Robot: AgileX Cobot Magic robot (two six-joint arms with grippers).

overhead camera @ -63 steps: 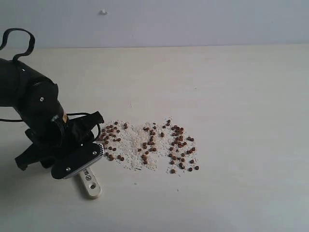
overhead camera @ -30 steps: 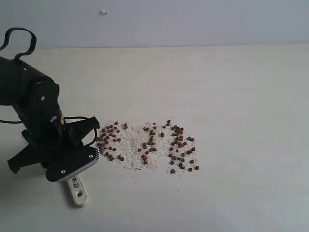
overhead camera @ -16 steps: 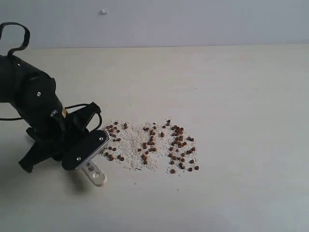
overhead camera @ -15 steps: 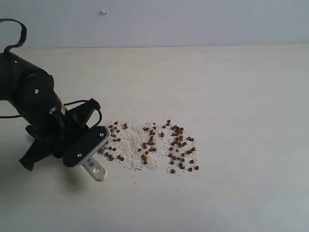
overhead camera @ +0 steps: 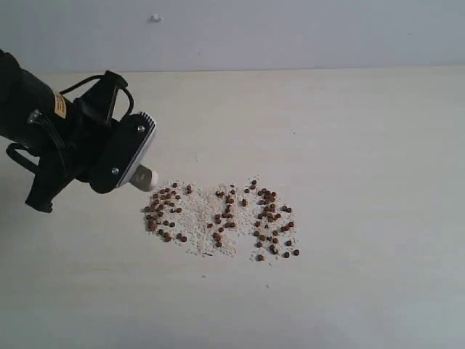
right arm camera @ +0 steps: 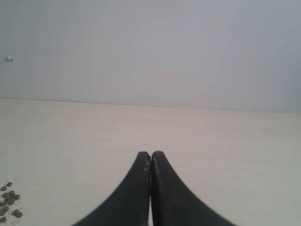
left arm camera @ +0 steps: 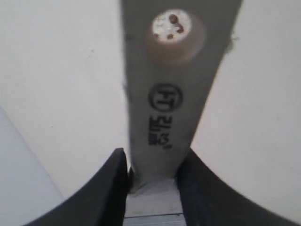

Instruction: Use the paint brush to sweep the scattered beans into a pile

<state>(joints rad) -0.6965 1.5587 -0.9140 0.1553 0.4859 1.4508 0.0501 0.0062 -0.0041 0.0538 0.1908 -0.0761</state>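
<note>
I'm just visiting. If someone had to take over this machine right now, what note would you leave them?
Left pincer: shut on the brush handle, held beside the beans; bristles hidden.
Right pincer: shut, empty, away from the beans.
Beans: spread in a wide patch among white crumbs on the table.
Done: brush picked up.
Left: sweep the beans into one pile.

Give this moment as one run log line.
left gripper: shut on paint brush handle | right gripper: shut, empty | beans: scattered among whitish crumbs on table, not piled
</note>
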